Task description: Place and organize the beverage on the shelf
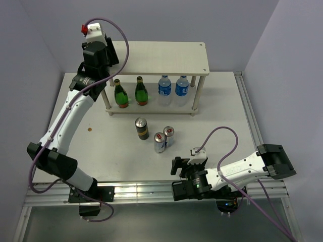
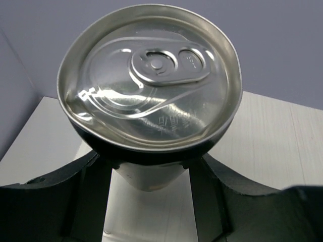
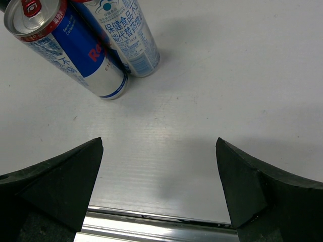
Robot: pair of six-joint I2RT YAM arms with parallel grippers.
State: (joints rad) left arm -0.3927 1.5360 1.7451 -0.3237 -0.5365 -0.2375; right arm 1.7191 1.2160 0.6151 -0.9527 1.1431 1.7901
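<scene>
My left gripper is shut on a black can with a silver lid, held over the left end of the pale wood shelf. In the top view the left gripper hides that can. The shelf's lower tier holds two green bottles. A second black can and two slim blue-silver cans stand on the table in front of the shelf. My right gripper is open and empty near the front edge, with the slim cans ahead of its fingers.
Two clear water bottles with blue labels stand on the lower tier, right of the green bottles. A metal rail runs along the table's near edge. Walls close in on the left, back and right.
</scene>
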